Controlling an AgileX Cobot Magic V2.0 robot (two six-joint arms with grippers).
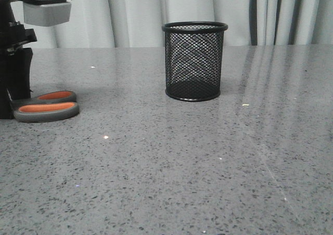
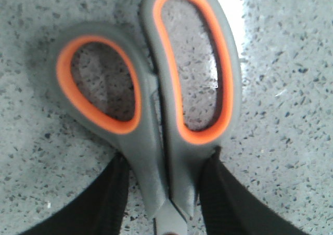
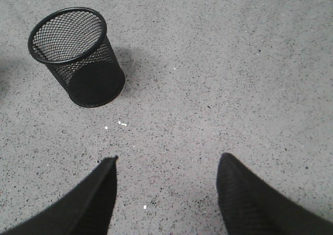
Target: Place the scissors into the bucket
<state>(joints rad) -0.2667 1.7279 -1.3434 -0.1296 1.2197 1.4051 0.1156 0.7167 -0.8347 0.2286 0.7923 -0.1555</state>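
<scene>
Scissors [image 1: 47,105] lay flat on the grey speckled table [image 1: 171,167], far left in the front view, handle loops pointing toward the centre. Bucket [image 1: 194,61] stood upright mid-table, well apart from them to the right, with nothing seen inside.

Left gripper [image 2: 165,193] was down at table level over the scissors. Its two black fingers [image 2: 106,204] flanked the shank just below the loops, close on either side. Jaws were still closing on the scissors, which rested on the table.

Right gripper [image 3: 166,193] hung above bare table, jaws released and spread wide with nothing between them. The bucket sat well apart from its fingertips in the right wrist view.
</scene>
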